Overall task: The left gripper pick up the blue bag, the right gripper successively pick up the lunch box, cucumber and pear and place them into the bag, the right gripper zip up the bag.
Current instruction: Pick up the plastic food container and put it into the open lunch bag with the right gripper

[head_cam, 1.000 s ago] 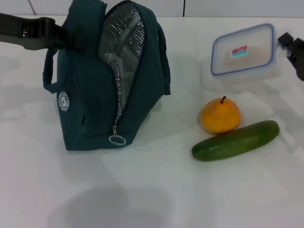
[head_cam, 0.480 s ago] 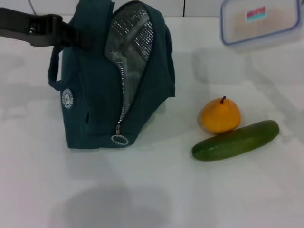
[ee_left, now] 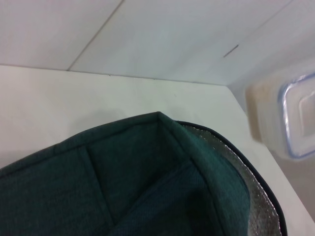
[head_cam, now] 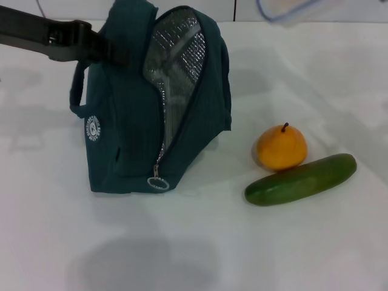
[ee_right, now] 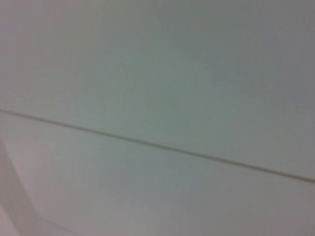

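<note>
Left claw (head_cam: 100,51) gripping blue bag (head_cam: 151,109) top | lunch box (head_cam: 291,7) apparently aloft, right claw unseen

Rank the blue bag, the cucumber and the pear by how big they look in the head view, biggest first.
1. The blue bag, by far the largest.
2. The cucumber, longer than the pear but slimmer.
3. The pear, the smallest.
The cucumber and the pear lie side by side, so that comparison is fair.

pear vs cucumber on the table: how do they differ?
The pear is round and yellow-orange with a short dark stem on top; the cucumber is long, smooth and dark green. The pear sits upright; the cucumber lies on its side at a slant, nearer the robot. Both rest on the white table, outside the bag.
</note>
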You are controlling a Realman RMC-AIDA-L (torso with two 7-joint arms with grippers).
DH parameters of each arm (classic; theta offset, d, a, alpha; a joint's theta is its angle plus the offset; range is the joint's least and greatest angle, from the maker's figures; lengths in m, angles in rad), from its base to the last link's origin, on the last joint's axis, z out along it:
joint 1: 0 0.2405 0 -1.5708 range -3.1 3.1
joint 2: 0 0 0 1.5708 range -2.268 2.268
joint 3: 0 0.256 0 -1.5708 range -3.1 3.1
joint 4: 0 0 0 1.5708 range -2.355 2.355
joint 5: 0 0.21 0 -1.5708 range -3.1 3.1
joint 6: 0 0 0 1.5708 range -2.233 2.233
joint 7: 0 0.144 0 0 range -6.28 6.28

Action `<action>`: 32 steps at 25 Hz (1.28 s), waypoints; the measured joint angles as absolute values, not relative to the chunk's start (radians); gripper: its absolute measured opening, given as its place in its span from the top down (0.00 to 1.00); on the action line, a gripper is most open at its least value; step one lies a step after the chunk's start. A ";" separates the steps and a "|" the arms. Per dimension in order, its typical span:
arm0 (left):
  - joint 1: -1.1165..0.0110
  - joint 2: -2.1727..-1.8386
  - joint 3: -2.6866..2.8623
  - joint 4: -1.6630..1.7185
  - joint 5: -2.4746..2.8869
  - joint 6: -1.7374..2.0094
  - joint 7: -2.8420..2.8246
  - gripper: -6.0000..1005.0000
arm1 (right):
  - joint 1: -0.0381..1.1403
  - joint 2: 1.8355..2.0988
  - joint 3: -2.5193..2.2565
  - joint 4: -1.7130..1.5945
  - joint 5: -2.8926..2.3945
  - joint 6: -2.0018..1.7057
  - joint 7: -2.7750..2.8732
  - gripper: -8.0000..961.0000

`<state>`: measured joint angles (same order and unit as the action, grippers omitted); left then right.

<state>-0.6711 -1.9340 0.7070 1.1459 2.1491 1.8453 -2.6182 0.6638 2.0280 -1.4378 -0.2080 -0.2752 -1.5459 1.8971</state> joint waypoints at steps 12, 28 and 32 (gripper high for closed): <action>-0.681 -1.959 0.735 1.121 2.111 1.844 -2.612 0.95 | 0.827 2.028 -1.568 -0.239 -0.270 -1.426 1.892 0.86; -0.685 -1.964 0.726 1.068 2.071 1.817 -2.589 0.95 | 0.757 2.028 -1.833 -0.301 -0.185 -1.333 1.867 0.85; -0.684 -1.964 0.726 1.068 2.071 1.810 -2.589 0.95 | 0.729 2.028 -1.860 -0.308 -0.186 -1.331 1.865 0.85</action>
<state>-0.6842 -1.9642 0.7259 1.0675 2.0707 1.8103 -2.5892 0.7289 2.0279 -1.8602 -0.3078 -0.1862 -1.3313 1.8652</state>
